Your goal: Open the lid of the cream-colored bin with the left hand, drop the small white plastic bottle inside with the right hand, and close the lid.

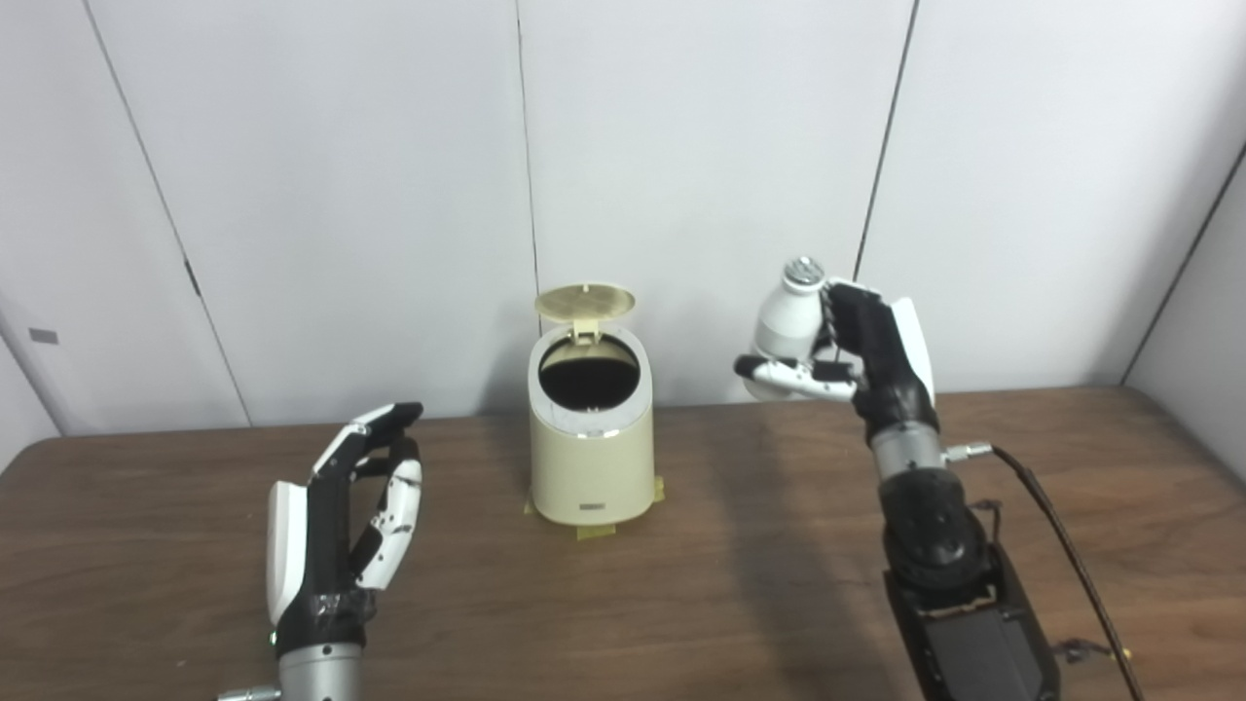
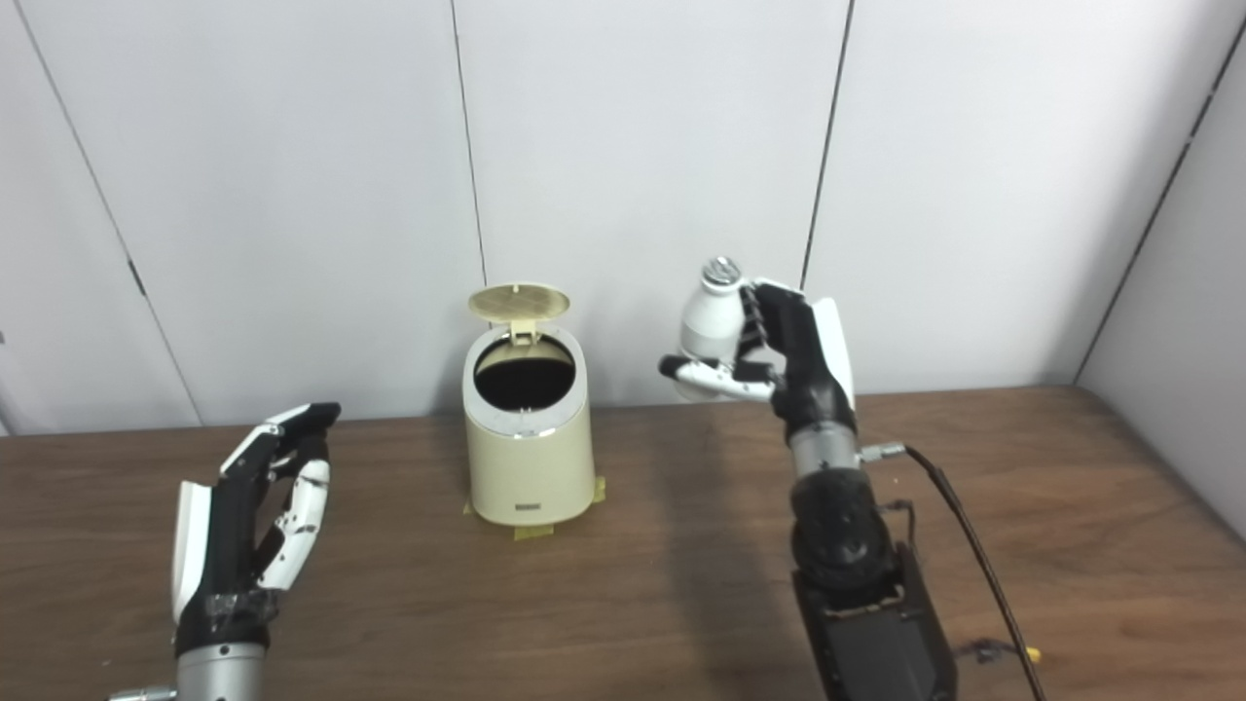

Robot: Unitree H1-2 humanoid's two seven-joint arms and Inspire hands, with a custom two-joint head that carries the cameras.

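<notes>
The cream-colored bin [image 1: 590, 458] stands on the brown table near the middle, taped at its base. Its round lid [image 1: 585, 302] is swung up behind a dark, uncovered mouth. My right hand [image 1: 857, 355] is raised to the right of the bin, above table level, shut on the small white plastic bottle [image 1: 787, 316], whose silver cap points up. My left hand [image 1: 350, 516] hovers high at the left front, well apart from the bin, fingers curled in and holding nothing.
The table [image 1: 740, 574] meets a white panelled wall just behind the bin. A black cable [image 1: 1061, 545] runs from my right wrist down across the table's right side. Yellow tape [image 1: 596, 532] pokes out under the bin.
</notes>
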